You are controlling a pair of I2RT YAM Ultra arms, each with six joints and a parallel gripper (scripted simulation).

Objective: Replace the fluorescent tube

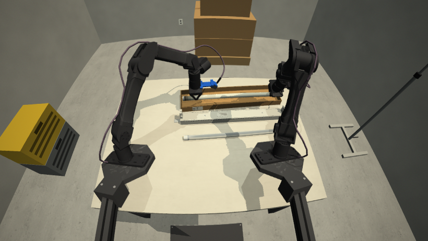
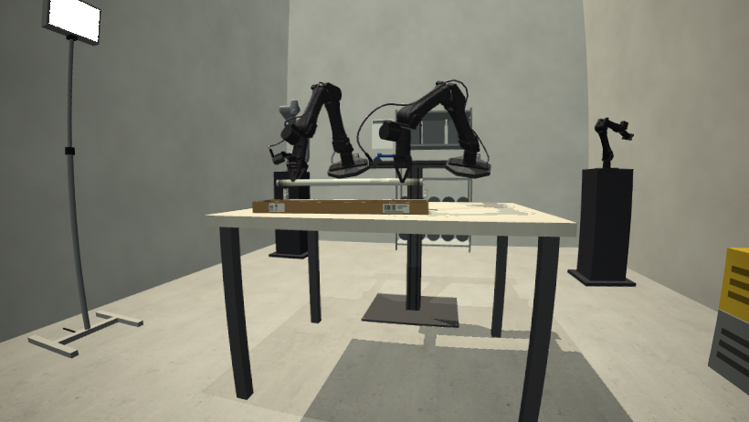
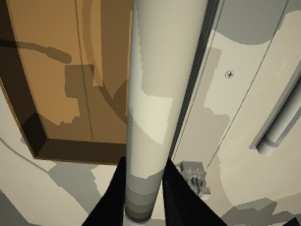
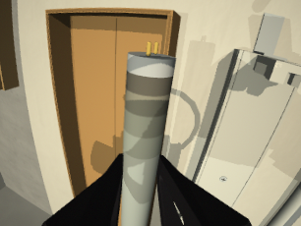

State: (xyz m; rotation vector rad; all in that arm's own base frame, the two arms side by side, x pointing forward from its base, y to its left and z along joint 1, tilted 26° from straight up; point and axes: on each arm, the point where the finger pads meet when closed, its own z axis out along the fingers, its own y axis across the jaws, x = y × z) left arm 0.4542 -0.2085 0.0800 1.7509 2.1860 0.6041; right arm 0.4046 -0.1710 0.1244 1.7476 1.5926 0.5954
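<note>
The old fluorescent tube [image 1: 233, 95] [image 2: 345, 182] [image 3: 158, 79] [image 4: 143, 128] hangs level, clear above the bench. My left gripper [image 1: 195, 97] [image 2: 402, 179] [image 3: 145, 162] is shut on it near one end. My right gripper [image 2: 296, 178] [image 4: 140, 160] is shut on it near the other end, where two pins show. The open carton [image 1: 230, 104] [image 2: 340, 207] [image 3: 64, 149] [image 4: 115, 13] sits on the bench, below the tube in the exterior view. The light fixture [image 1: 251, 115] [image 3: 246, 59] [image 4: 246, 123] lies beside the carton. The LED tube [image 1: 227, 135] [image 3: 282, 123] lies on the bench, one end hidden by the right arm.
A lampholder [image 3: 193, 177] [image 4: 264, 66] stands at each end of the fixture. The bench [image 1: 191, 179] [image 2: 498, 217] carries the carton, the fixture and the LED tube. The carton lies on the far side of the fixture from the arm bases, the LED tube on the near side.
</note>
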